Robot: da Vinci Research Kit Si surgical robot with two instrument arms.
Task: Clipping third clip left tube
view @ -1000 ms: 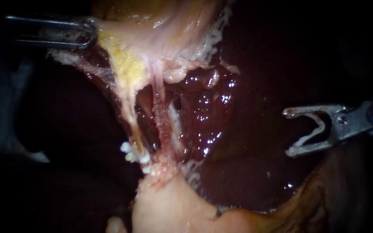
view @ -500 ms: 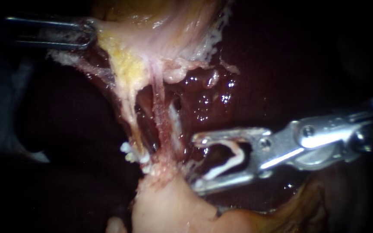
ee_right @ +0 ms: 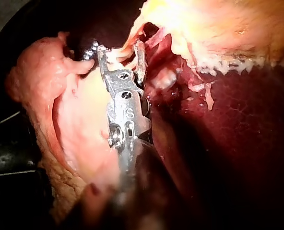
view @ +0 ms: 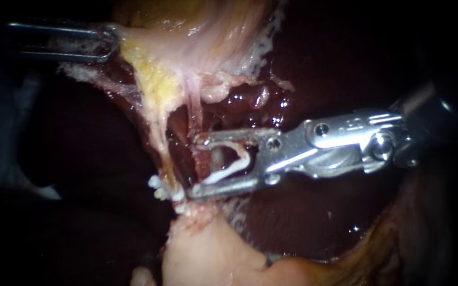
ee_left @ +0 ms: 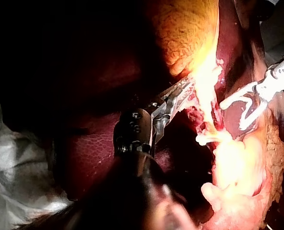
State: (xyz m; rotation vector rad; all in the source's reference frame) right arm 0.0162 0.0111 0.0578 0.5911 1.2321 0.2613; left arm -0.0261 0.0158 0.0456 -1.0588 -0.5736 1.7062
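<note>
Endoscope view: left tube as a taut yellowish strand, from pale tissue above down to a pale lump below, with white clips across its lower end. Just beside it, a reddish right tube.

Reaching in almost level from the right, the right instrument, jaws wide apart and carrying an open clip that touches both. Tips up at the right tube, just short of the left tube, lower tip near the white clips. Cannot tell whether either tube lies inside the jaws or behind them.

From the left, the left instrument, jaws closed on the edge of the pale tissue, shaft cut off by the view's edge. Behind, dark liver, much of it lost in shadow.

Half a second ago, right instrument's tips lower and clear of both tubes; a second ago, near the right edge. Left instrument unmoved.
</note>
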